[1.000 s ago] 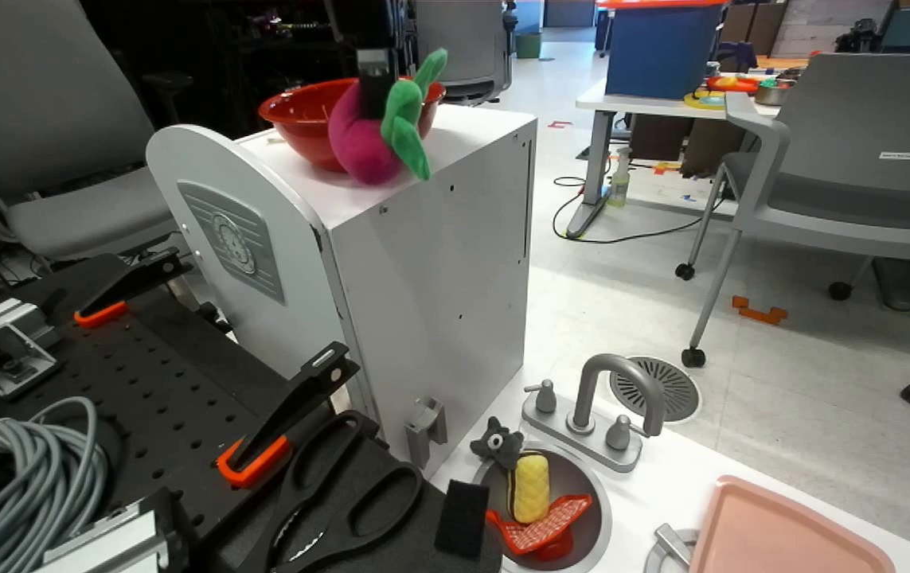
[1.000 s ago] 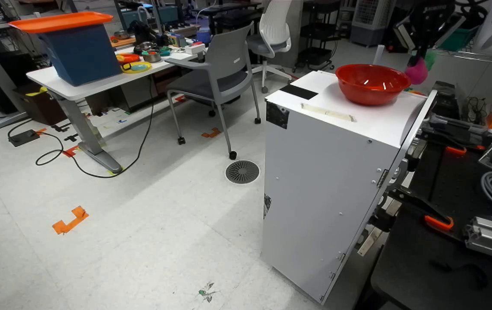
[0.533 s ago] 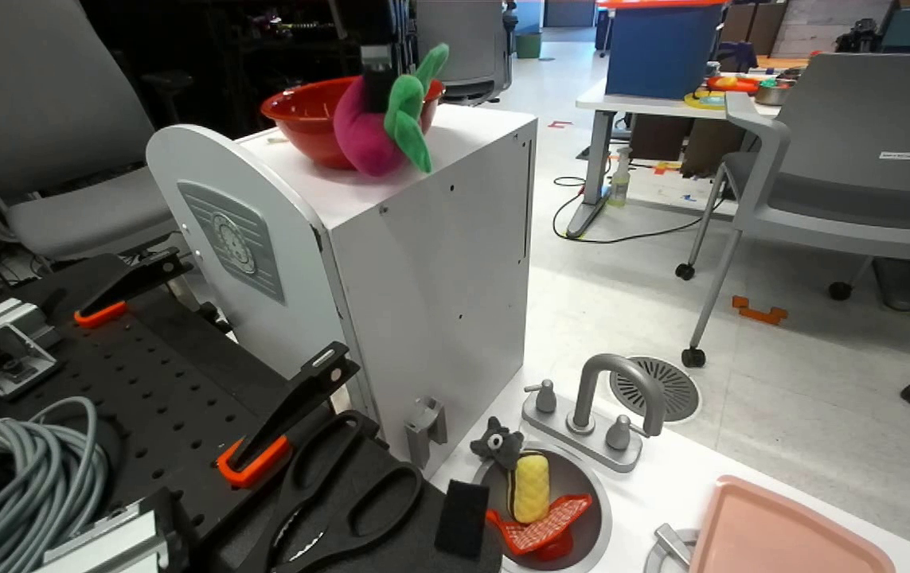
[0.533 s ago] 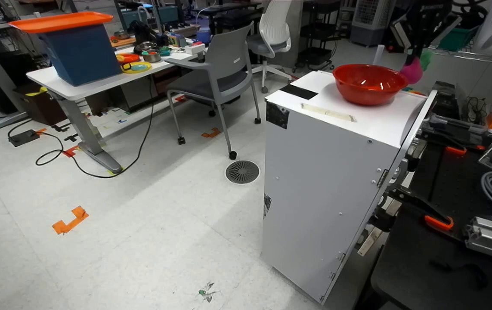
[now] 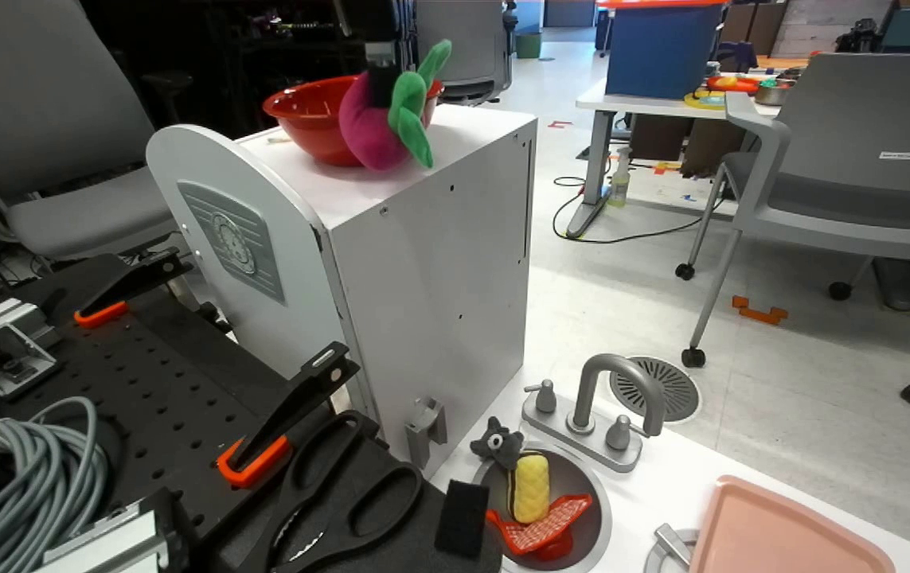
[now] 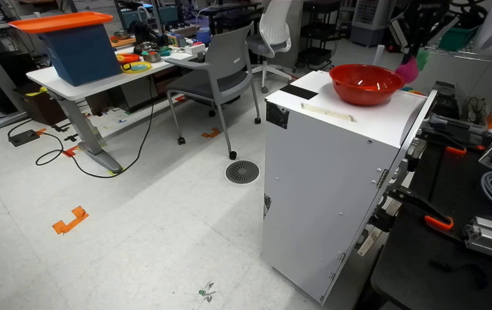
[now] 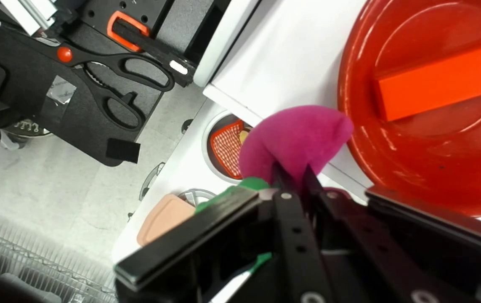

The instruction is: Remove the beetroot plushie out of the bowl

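Note:
The beetroot plushie, a magenta body with green leaves, shows in both exterior views (image 5: pixel 375 143) (image 6: pixel 407 71) and in the wrist view (image 7: pixel 299 134). My gripper (image 7: pixel 293 174) is shut on its magenta body; it also shows in both exterior views (image 5: pixel 383 86) (image 6: pixel 408 57). The plushie hangs outside the red bowl, right beside its rim and over the edge of the white cabinet's top. The red bowl (image 5: pixel 303 127) (image 6: pixel 357 92) (image 7: pixel 438 176) stands upright on the cabinet. In the wrist view an orange block (image 7: pixel 442 80) lies in the bowl.
The white cabinet (image 5: pixel 439 231) (image 6: pixel 323 172) has a raised rounded front panel (image 5: pixel 232 231). Below it are a toy sink (image 5: pixel 602 509) holding toys, a faucet (image 5: pixel 614 390) and a pink tray (image 5: pixel 789 533). Scissors (image 5: pixel 335 509) and a clamp (image 5: pixel 287 414) lie on the black table.
The gripper and plushie have moved slightly away from the cabinet's front, a little upward in an exterior view. The bowl has slid slightly the same way. The gripper stays shut on the plushie.

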Motion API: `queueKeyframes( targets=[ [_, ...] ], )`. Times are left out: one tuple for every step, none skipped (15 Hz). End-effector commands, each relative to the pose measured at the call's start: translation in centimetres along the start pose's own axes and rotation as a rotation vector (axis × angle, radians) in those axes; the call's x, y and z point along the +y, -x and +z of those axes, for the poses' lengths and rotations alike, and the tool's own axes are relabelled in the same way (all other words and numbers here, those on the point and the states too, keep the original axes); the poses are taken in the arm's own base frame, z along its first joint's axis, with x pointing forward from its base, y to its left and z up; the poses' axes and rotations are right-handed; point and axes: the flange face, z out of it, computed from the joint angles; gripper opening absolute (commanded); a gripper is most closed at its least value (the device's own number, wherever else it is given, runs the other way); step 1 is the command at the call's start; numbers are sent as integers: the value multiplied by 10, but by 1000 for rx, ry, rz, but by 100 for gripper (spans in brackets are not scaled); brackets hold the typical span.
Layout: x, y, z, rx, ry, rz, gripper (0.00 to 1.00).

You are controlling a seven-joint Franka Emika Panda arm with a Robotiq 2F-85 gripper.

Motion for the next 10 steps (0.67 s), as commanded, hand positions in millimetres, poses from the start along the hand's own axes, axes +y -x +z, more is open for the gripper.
queueKeyframes(
  targets=[
    [-1, 2, -3, 4, -38, -6, 2],
    [-1, 2, -3, 3, -40, -7, 2],
    [-2, 3, -4, 2, -52, -14, 2],
    [-2, 3, -5, 1, -69, -23, 2],
    [-2, 3, -6, -2, -84, -30, 2],
    [-3, 3, -7, -1, -106, -40, 2],
    [-4, 3, -7, -4, -122, -49, 2],
    [-5, 3, -7, -7, -137, -57, 2],
    [-6, 3, -7, -10, -149, -64, 2],
    [-6, 4, -7, -14, -160, -73, 2]
  ],
)
